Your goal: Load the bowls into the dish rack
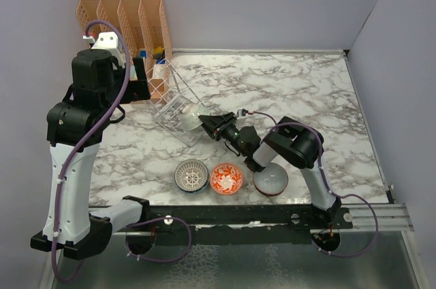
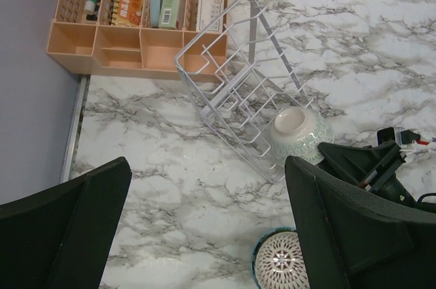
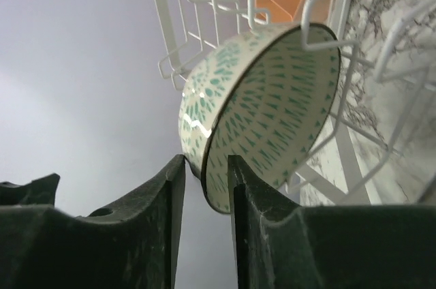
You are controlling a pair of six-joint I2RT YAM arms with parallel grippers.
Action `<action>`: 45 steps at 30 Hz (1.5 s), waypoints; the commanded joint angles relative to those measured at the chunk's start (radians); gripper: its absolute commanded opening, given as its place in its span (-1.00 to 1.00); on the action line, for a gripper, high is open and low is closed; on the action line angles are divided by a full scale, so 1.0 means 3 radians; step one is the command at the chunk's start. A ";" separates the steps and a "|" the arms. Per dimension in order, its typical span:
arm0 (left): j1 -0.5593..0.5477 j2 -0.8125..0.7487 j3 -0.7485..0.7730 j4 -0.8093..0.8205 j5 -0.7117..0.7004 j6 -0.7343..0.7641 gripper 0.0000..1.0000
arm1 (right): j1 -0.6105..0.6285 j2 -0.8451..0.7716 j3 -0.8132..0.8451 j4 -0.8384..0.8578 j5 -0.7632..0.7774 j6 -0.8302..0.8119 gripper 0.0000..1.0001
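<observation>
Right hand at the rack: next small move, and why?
Probably open the right hand further and let go. It is opening around the rim of the green leaf-patterned bowl, and the bowl already appears to sit on edge between the wires of the dish rack.

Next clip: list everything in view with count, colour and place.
Dish rack: one, white wire, tilted, beside the organizer.
Leaf-patterned bowl: one, green on white, at the rack.
Lattice bowl: one, white with dark lines, near edge.
Red bowl: one, red-orange inside, right of lattice bowl.
Red-rimmed bowl: one, grey-white, rightmost of the row.
Organizer: one, orange, back left corner.
Table: one, marbled white-grey.
Left tool: one, black, open, above table.
Right tool: one, black, opening at leaf-patterned bowl.
</observation>
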 commanded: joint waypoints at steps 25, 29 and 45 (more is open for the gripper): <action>-0.0012 -0.0134 0.0050 0.0044 -0.0060 -0.0039 0.98 | 0.0011 -0.0352 0.0044 0.0063 -0.0549 -0.0279 0.08; -0.0008 -0.0150 0.0027 0.0047 -0.0064 -0.0046 0.98 | 0.0010 -0.0406 -0.0027 -0.0049 -0.0571 -0.0282 0.09; -0.0007 -0.0126 0.0018 0.0054 -0.0059 -0.0062 0.98 | -0.0009 -0.0303 -0.0177 -0.0083 -0.0590 -0.0151 0.14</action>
